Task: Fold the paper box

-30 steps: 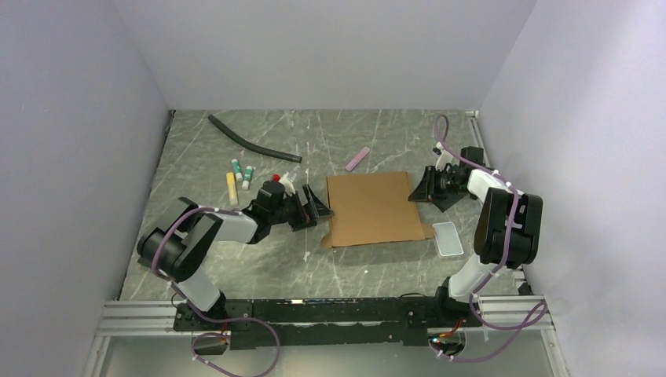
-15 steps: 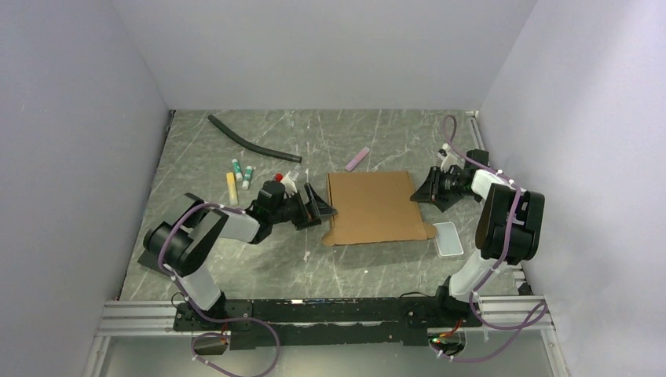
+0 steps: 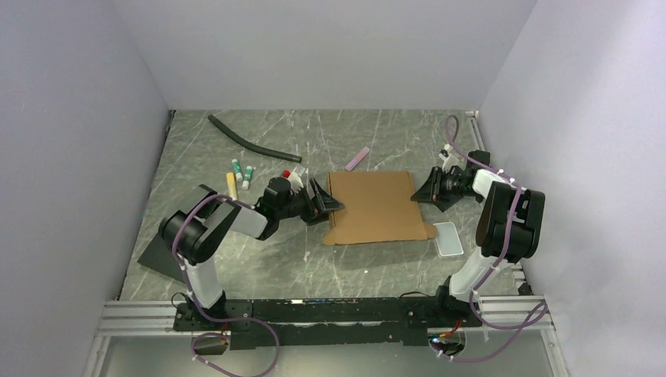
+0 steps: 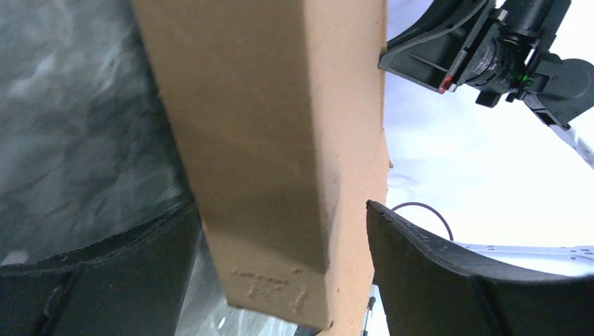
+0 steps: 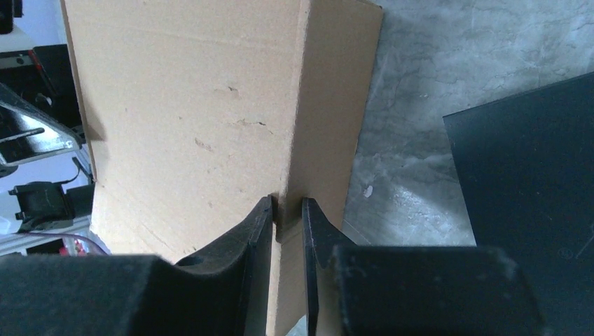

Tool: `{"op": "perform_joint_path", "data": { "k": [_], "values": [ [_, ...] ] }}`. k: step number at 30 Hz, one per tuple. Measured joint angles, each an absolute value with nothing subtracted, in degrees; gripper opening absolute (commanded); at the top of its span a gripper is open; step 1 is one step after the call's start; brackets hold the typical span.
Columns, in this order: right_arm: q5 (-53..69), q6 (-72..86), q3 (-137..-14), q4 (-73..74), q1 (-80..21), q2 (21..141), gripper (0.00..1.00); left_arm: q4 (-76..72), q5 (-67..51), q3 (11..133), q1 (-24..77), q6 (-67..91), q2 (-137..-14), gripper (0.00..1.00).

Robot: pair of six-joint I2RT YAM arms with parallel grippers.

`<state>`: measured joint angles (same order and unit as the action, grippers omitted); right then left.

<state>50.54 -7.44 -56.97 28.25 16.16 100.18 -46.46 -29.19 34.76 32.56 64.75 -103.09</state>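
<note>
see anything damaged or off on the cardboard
Only minor wear: the paper box has small scuffs and a short tear on its face in the right wrist view, plus dents near the left pincer.

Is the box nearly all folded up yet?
Nearly, it seems. The paper box already lies as a shallow closed-looking rectangle. The right hand pinches its right edge, while the left hand gapes open around its left edge. Little tabs at the near corners poke out, so tucking those probably remains.
</note>
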Motion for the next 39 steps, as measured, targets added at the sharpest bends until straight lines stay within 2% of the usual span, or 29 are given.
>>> {"op": "perform_joint_path", "data": {
  "k": [1,7,9,11,15,18,22,26,30,33,39],
  "values": [
    [50.59,-7.44,-56.99,28.29,16.19,100.20,0.14,-46.54,-29.32,35.66,32.73,65.30,-103.55,0.84],
    [50.50,-7.46,-57.10,28.45,16.67,100.20,0.20,-46.35,-29.65,39.44,33.52,67.64,-105.75,0.52],
    [50.52,-7.51,-57.17,28.60,16.73,100.20,0.25,-45.95,-29.23,39.48,33.52,68.66,-105.75,0.48],
    [50.50,-7.90,-57.28,28.77,16.75,100.07,0.38,-45.71,-29.10,39.48,33.54,69.34,-105.65,0.44],
    [48.36,-10.35,-57.36,29.80,16.86,98.41,0.70,-43.03,-28.10,39.51,33.65,70.32,-103.53,0.44],
    [46.19,-13.65,-57.36,31.70,17.19,93.89,0.82,-38.96,-26.70,39.55,33.58,71.22,-100.29,0.44],
    [46.00,-20.60,-57.54,34.06,17.10,80.95,0.97,-30.44,-25.17,40.82,31.97,72.77,-95.61,0.43],
    [49.82,-34.50,-59.51,39.29,13.56,68.45,1.00,-19.88,-24.01,44.80,30.15,75.18,-92.84,0.44],
    [51.51,-51.09,-56.25,41.65,1.04,56.55,1.00,-10.41,-23.62,49.67,29.26,77.43,-91.64,0.45],
    [51.18,-57.58,-50.26,40.10,-6.55,50.28,1.00,-5.41,-23.88,52.62,28.88,79.05,-91.61,0.45],
    [43.81,-62.37,-45.69,31.88,-13.80,53.82,1.00,-0.30,-24.88,55.27,28.51,82.41,-91.61,0.44]
  ]
}}
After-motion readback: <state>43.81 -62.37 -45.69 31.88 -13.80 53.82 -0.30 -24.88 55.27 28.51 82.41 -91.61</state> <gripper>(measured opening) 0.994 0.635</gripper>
